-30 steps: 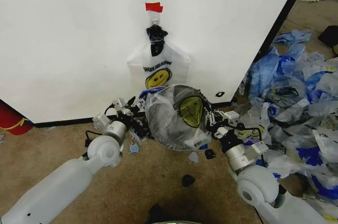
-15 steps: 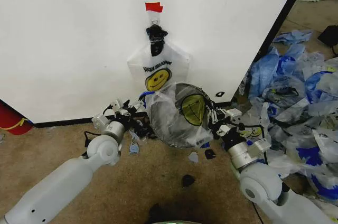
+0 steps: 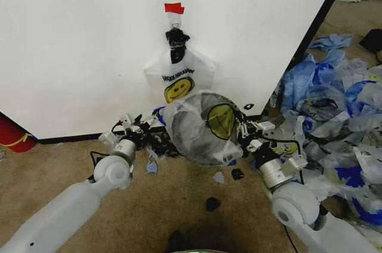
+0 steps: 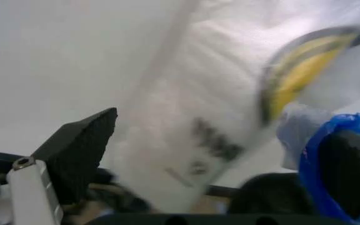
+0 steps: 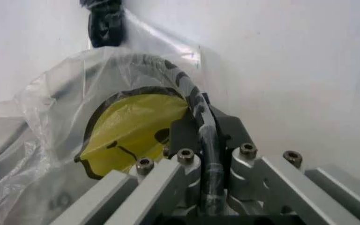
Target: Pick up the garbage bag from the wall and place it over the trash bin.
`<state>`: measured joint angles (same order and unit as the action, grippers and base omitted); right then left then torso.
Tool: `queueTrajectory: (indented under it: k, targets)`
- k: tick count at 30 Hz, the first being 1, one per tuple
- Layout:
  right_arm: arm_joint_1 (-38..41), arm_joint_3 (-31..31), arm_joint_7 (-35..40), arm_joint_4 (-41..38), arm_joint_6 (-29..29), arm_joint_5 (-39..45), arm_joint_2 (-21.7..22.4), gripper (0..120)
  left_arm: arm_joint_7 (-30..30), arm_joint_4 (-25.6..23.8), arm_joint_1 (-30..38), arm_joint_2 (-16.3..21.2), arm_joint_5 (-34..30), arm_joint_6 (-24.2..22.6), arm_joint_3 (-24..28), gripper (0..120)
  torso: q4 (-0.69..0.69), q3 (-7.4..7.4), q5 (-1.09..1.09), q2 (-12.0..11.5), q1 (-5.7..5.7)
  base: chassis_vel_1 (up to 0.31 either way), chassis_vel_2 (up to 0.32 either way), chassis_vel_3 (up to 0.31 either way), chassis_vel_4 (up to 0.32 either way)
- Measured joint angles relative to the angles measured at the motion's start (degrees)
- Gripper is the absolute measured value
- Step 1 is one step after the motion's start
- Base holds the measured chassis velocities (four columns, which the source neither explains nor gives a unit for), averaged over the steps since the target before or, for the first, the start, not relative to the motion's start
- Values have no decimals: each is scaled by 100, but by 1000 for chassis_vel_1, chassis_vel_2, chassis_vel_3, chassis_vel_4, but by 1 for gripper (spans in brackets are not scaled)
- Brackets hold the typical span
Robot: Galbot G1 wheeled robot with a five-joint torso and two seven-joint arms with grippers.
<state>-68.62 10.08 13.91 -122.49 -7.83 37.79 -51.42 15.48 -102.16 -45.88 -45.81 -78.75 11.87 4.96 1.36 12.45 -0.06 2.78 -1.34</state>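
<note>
Risk first: garbage bag (image 3: 200, 130) is thin film pulled over the trash bin (image 3: 186, 145), which stands on the floor right in front of the wall (image 3: 71, 44); smiley print faces up on the right half; dark mesh shows through, so the mouth looks mostly covered.

What could go wrong, my read:
- film tears if the two arms pull apart any harder; it already looks taut across the rim
- bin is light wire; a sideways tug from the clamped side could tip or drag it
- left side may pop off the rim, since nothing there has hold of it
- a blue handle loop (image 4: 320, 140) lies against one left pad; it could snag on retreat and pull the bag back off

Left gripper (image 3: 138, 127): low, just left of the bin, forearm reaching in from lower left; jaws wide open in the wrist view, bag film lying between them, not pinched.

Right gripper (image 3: 249, 129): low, at the bin's right edge, arm coming up from lower right; jaws closed tight on the bag-wrapped rim per the wrist view (image 5: 198, 133).

Second smiley bag (image 3: 179, 77) hangs on the wall under the red tape (image 3: 173, 8), just behind the bin; pile of blue bags (image 3: 340, 104) lies well off to the right.
</note>
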Motion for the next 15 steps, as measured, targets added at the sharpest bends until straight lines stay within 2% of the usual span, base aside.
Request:
queueTrajectory:
  k: [3,7,15]
  targets:
    - [-32,19,8,13,-1,-24,6,0,-547,-272,-87,28,-673,-197,-165,100,0,0,2,0,0,0,0,0,0]
    - [-21,20,5,42,0,-29,12,0,-755,-399,-176,47,-815,-311,-183,100,-1,0,1,0,0,0,0,0,0]
    - [-3,15,8,66,16,-39,30,0,-1020,-342,-222,83,-822,-592,-173,100,-1,0,0,0,0,0,0,0,0]
